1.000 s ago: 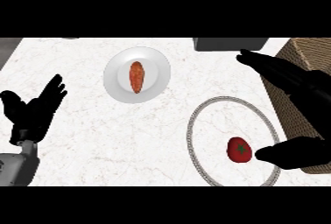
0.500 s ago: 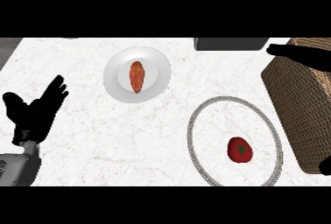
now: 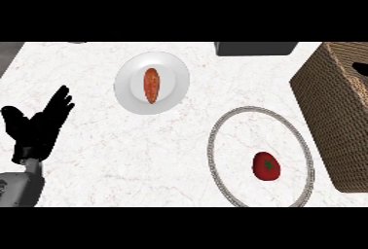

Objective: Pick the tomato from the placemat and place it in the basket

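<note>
A red tomato (image 3: pixel 266 166) with a green stem spot lies on the round placemat (image 3: pixel 212 146), lower right of the counter. Nothing touches it. The woven basket (image 3: pixel 323 112) stands right beside the placemat, along the right edge. My left hand (image 3: pixel 36 129) rests open at the far left, fingers up, far from the tomato. Of my right hand (image 3: pixel 359 69) only a dark sliver shows at the right edge, over the basket's top.
A white plate (image 3: pixel 173 73) with an orange carrot-like piece (image 3: pixel 151 85) sits at the upper middle. A dark box (image 3: pixel 255 48) stands at the counter's back edge. The marble top lies bare between the plate and the placemat.
My right hand, open just right of the tomato a second ago, has pulled away to the right and is almost out of view. The tomato and left hand have not moved.
</note>
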Controlling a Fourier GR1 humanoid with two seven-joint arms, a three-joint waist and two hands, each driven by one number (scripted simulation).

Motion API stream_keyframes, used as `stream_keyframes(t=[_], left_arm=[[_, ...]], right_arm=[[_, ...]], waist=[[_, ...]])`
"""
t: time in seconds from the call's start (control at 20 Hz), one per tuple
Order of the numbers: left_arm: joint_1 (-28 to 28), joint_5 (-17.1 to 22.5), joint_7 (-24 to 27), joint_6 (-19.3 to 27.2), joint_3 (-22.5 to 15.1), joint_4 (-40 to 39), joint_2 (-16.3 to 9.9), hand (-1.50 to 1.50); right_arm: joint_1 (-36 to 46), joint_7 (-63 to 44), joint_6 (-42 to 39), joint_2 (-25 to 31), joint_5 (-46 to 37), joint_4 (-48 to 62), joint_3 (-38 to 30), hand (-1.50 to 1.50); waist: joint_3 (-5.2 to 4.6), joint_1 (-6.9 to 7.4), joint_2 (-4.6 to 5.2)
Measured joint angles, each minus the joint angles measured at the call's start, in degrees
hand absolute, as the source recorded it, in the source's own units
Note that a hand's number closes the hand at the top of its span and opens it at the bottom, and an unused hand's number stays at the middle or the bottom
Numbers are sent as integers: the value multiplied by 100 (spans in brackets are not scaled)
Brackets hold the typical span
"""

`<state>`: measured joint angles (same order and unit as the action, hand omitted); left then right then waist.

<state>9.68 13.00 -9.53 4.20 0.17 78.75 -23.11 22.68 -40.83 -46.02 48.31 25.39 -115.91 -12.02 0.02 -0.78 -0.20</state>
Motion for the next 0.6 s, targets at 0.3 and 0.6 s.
stream_keyframes(t=[0.3,0.6], left_arm=[[129,-91,-70,-106,104,-71,36,0],[206,-169,-76,-200,176,-102,104,0]], right_arm=[[-1027,799,-245,-845,-910,-420,-388,-150],[-1650,2199,-313,-1814,-2620,-396,-310,-150]], waist=[[3,30,13],[7,73,24]])
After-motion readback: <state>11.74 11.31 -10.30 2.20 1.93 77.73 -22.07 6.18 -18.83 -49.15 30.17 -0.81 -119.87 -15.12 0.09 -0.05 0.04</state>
